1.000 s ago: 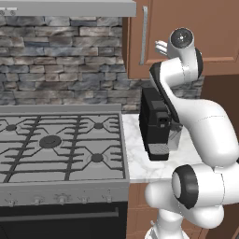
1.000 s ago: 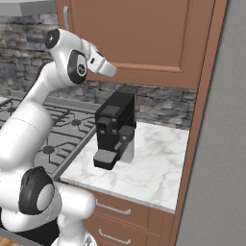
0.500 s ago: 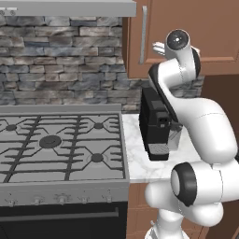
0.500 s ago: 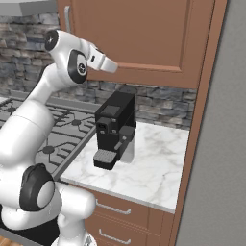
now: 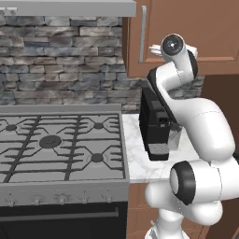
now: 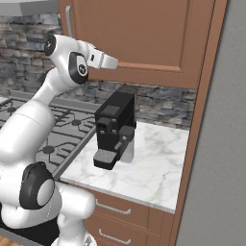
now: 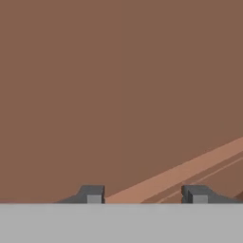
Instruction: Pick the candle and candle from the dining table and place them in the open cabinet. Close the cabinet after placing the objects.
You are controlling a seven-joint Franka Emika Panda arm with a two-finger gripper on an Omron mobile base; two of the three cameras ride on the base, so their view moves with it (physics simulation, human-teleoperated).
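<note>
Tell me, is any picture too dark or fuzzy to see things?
Left base view: evenly lit and sharp; the black coffee machine casts only a faint shadow. Right base view: bright, no glare on the marble counter. Hand view: flat brown cabinet door, so close it looks featureless, with the pincer open.

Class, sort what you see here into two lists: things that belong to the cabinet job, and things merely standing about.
Belonging to the job:
cabinet
pincer, close to the cabinet door

Standing about:
coffee machine
gas stove
marble counter
</note>
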